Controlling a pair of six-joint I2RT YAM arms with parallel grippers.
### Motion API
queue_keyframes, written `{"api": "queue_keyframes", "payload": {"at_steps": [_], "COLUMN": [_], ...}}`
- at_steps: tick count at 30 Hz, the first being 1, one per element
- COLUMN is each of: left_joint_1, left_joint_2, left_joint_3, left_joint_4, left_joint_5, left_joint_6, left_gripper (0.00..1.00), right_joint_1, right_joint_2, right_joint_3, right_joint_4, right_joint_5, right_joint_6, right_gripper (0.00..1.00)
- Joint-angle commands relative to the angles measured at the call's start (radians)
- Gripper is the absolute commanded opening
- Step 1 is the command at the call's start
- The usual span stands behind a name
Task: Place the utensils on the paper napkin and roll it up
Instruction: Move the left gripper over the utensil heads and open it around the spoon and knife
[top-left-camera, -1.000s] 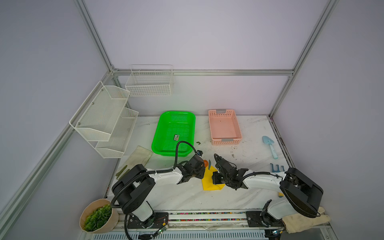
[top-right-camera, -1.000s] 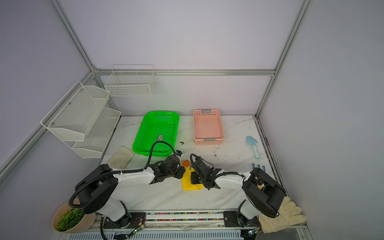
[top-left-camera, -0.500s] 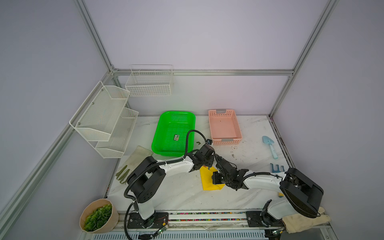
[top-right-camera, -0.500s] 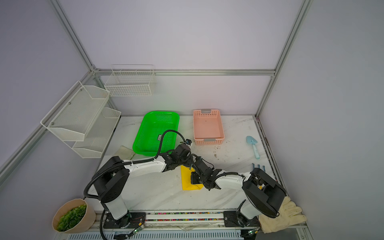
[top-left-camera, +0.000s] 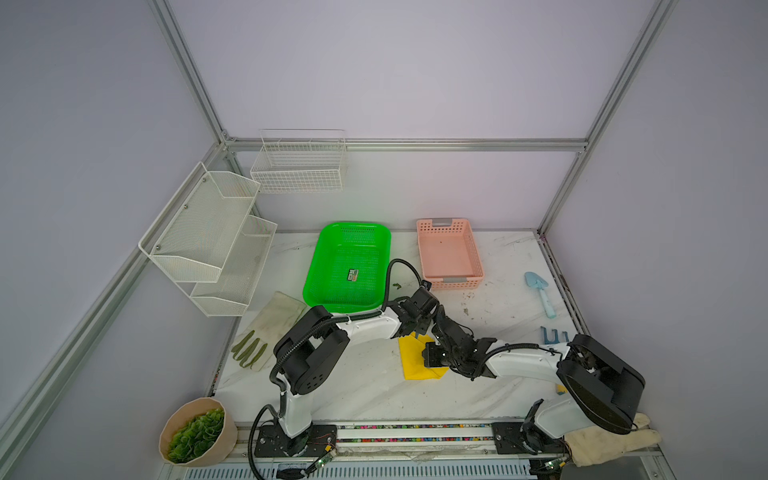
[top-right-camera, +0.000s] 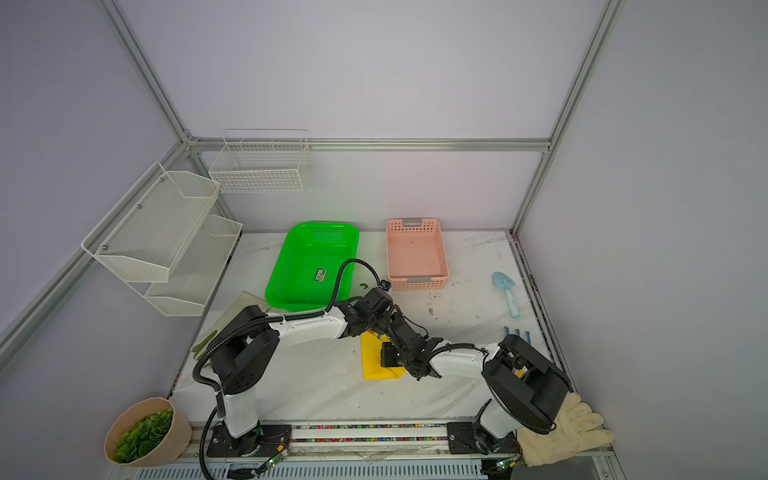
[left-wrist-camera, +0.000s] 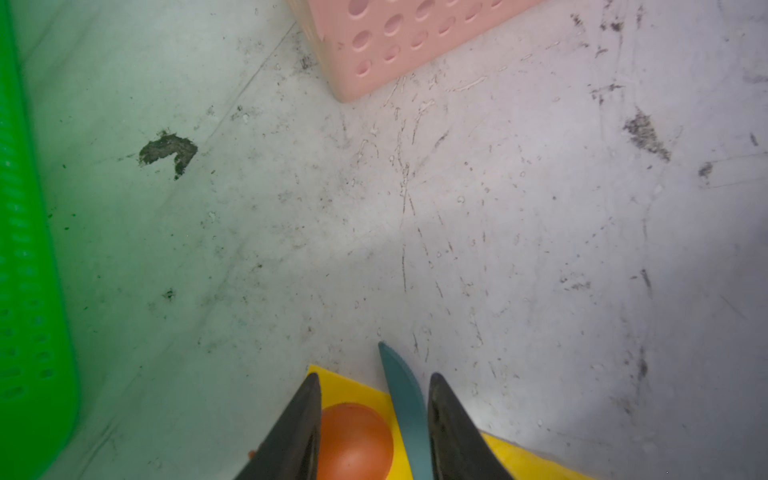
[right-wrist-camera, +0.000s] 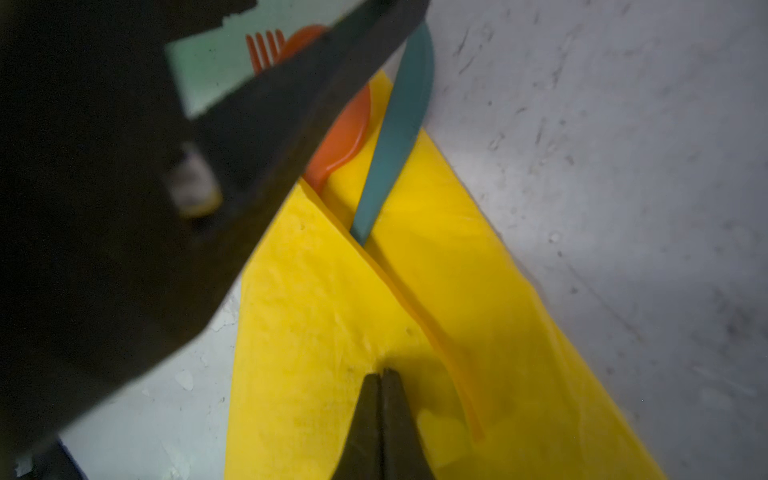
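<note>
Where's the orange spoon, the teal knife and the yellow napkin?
orange spoon (left-wrist-camera: 353, 440): left wrist view, its round bowl.
teal knife (right-wrist-camera: 397, 137): right wrist view, its blade.
yellow napkin (top-left-camera: 411, 361): a top view, its bare left part.

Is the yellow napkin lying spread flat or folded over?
Folded: one flap of the yellow napkin covers the handles of the teal knife and orange spoon.

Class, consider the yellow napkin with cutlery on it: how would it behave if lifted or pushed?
Probably floppy: the paper napkin lies folded over the teal piece. Likely light and prone to crumple or slide, since it looks thin; the right gripper, shut, seems to pin it.
</note>
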Motion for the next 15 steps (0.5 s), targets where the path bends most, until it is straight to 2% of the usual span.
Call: {"api": "queue_keyframes", "payload": {"at_steps": [1, 15], "left_joint_1": [-0.019, -0.024], "left_joint_2": [0.031, 0.043], "left_joint_3": [0.088, 0.079], "left_joint_4": [-0.026, -0.03], "left_joint_5": [-0.034, -0.008], "left_joint_6": [0.013, -0.022], "left_gripper": [0.44, 0.53], "right_joint_1": [0.008, 0.008], "right_joint_2": [0.045, 0.049], "right_joint_3": [-0.043, -0.05], "right_joint_4": [-0.102, -0.098], "right_joint_5": [-0.005, -0.002], "right_joint_6": [-0.024, -0.02], "right_gripper": [0.0, 0.0]}}
